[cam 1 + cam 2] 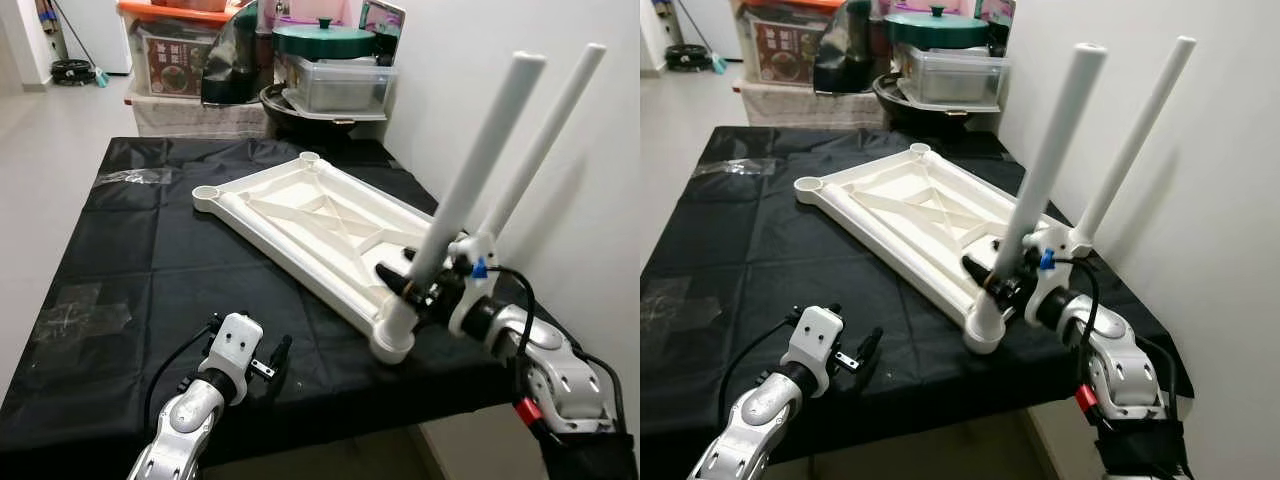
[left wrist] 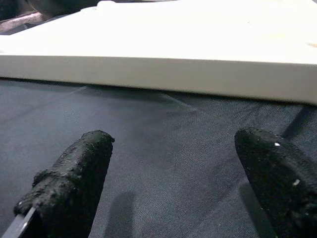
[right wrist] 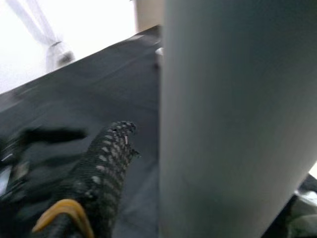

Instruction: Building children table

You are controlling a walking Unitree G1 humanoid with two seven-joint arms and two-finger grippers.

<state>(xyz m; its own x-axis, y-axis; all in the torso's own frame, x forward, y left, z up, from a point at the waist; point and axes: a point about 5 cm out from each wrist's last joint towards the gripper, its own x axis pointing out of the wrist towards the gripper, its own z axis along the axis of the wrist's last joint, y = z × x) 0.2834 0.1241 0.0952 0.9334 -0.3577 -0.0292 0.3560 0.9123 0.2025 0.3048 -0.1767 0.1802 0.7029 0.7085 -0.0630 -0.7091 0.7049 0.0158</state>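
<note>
Right hand (image 1: 408,287) holds open fingers around a smooth white tubular leg (image 1: 470,180) standing in the near right corner socket of the upturned, ribbed white plastic tabletop (image 1: 300,215). A second leg (image 1: 540,140) rises just behind. Left hand (image 1: 272,365), fingers spread, hovers over the black-clothed desk (image 1: 120,260), near the tabletop's near edge.

You see a cream-white table frame (image 1: 300,215) with two white legs (image 1: 470,180) on a plain black cloth (image 1: 120,260), a dark green lid (image 1: 322,40) behind, and black fingers (image 2: 69,183) on silver arms.
</note>
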